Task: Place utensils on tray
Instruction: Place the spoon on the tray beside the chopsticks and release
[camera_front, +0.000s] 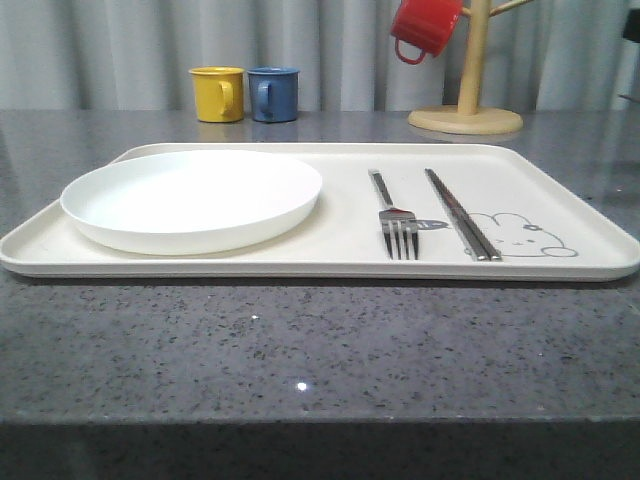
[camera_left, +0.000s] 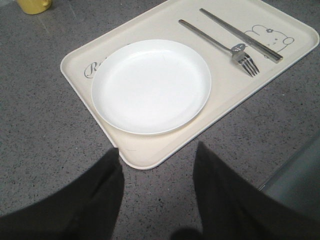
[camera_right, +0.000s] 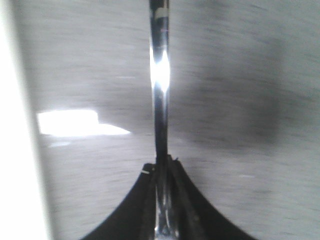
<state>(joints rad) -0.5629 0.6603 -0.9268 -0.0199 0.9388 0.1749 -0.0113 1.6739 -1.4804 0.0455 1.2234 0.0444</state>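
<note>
On the cream tray (camera_front: 330, 262) lie the white plate (camera_front: 195, 198), the fork (camera_front: 393, 215) and the chopsticks (camera_front: 460, 212). The right claw (camera_right: 163, 172) is clenched on a shiny spoon handle (camera_right: 160, 100). The left claw (camera_left: 157, 170) is released above the desk (camera_left: 40, 125).

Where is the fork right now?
In the front view the fork lies flat on the tray's right half, between the white plate and the chopsticks, tines toward the camera.
</note>
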